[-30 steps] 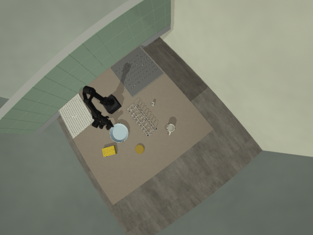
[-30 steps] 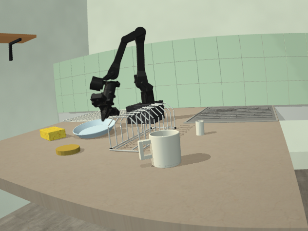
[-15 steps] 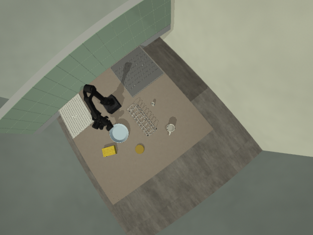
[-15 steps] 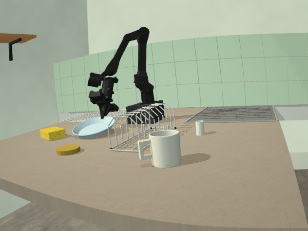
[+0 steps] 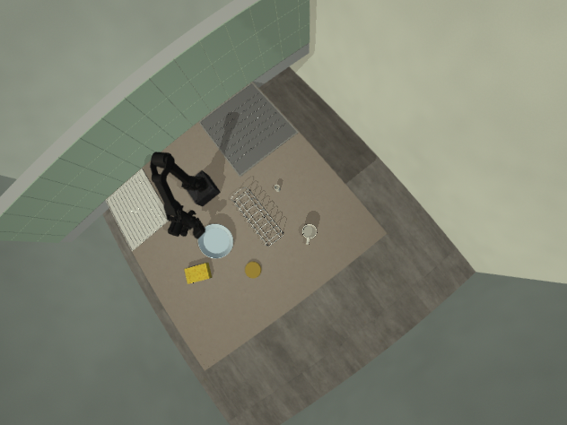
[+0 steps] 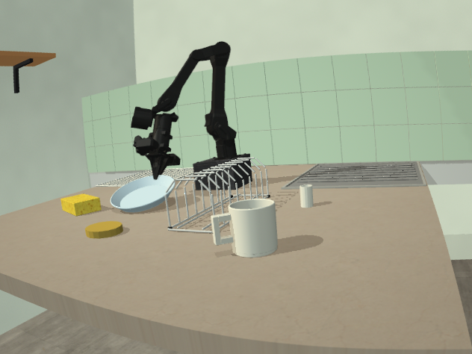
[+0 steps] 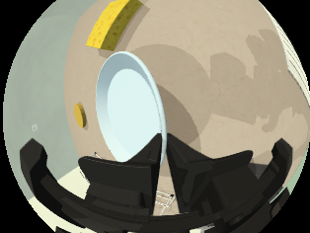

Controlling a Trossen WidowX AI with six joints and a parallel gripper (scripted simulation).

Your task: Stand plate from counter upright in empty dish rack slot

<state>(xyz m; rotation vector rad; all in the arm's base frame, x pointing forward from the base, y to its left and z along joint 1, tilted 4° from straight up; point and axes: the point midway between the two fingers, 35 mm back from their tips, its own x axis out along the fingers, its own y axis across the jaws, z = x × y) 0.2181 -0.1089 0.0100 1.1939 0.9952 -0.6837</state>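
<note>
Item, one pale blue plate (image 5: 214, 240) (image 6: 141, 195) (image 7: 132, 104): at the centre-left of the exterior view, tilted, its edge towards the arm raised above the counter (image 5: 274, 292) (image 6: 266, 289) (image 7: 237, 39) and its far edge low; whether that low edge is touching cannot be told. Item, one gripper (image 5: 200, 232) (image 6: 155, 177) (image 7: 163, 136): closed on the plate's rim, which is pinched at the very tips, pointing down. Item, one wire dish rack (image 5: 267, 245) (image 6: 189, 230) (image 7: 172, 195): just right of the plate in the top view, not yet loaded with it. Step in hand, as judged: the lift of the plate by its rim. A slow, even raise is advised, with the fingers kept firmly closed, since a broad plate held at one edge may be swung or slipped by its own weight. The lower edge should be raised well above the rack's rails before any sideways travel, and kept off the yellow sponge (image 5: 197, 273) (image 6: 81, 204) (image 7: 114, 25), placed below the plate in the top view. Once clear, the plate is to be turned upright and its face aligned with the slot dividers; any snag is to be answered by lifting and realigning, never by pressing.
</note>
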